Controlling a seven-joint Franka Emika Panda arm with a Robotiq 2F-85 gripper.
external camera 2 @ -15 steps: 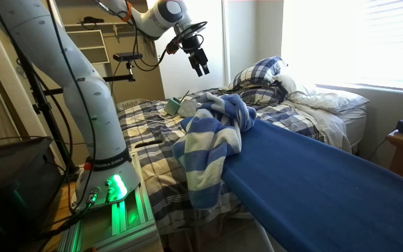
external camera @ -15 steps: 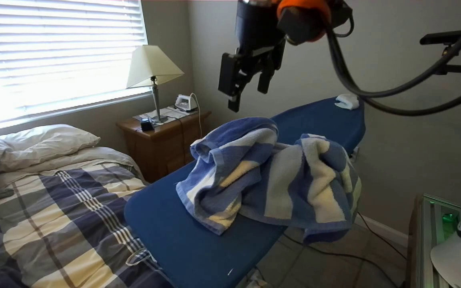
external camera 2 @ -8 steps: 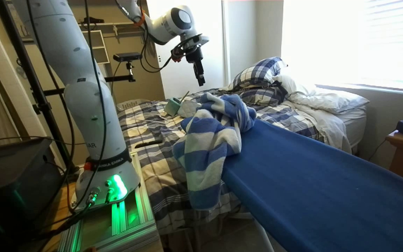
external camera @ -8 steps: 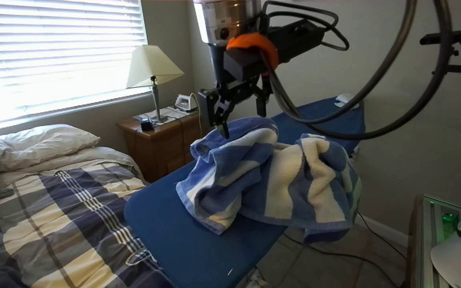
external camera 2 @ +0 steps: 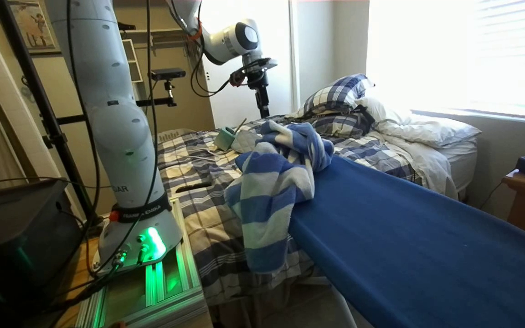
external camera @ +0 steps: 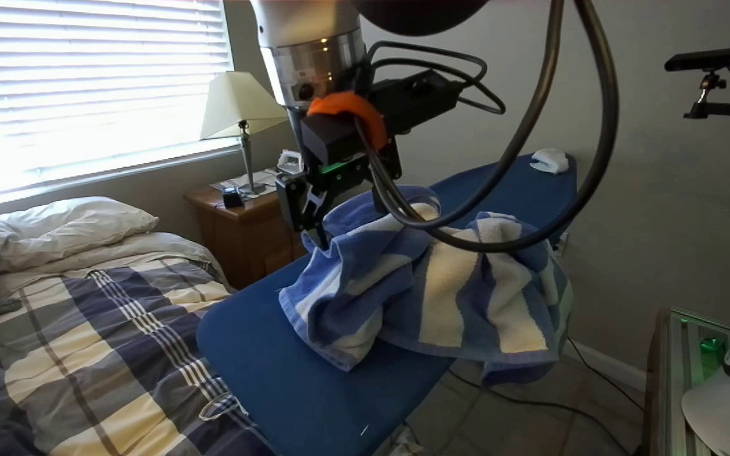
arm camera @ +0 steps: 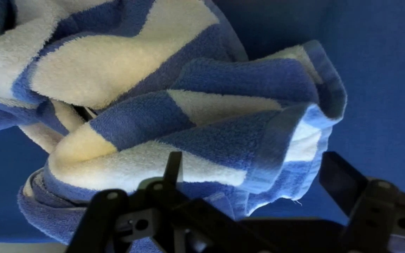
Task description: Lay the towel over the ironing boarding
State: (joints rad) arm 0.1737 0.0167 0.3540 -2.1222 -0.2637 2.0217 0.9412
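A blue and white striped towel lies bunched across the blue ironing board, one part hanging over the board's side. The towel and board show in both exterior views. My gripper points down at the towel's raised fold, its jaws apart. In the wrist view the gripper is open, with the towel's hemmed corner between the fingertips in the picture. I cannot tell whether a finger touches the towel. A cable hides part of the towel in an exterior view.
A bed with plaid covers stands beside the board. A nightstand with a lamp and an iron stands behind. A white cloth-like item lies at the board's far end. Looped arm cables hang near the towel.
My gripper has come down from above towards the towel's raised fold, moving left in an exterior view, and has turned. It stays open. The towel and board have not moved.
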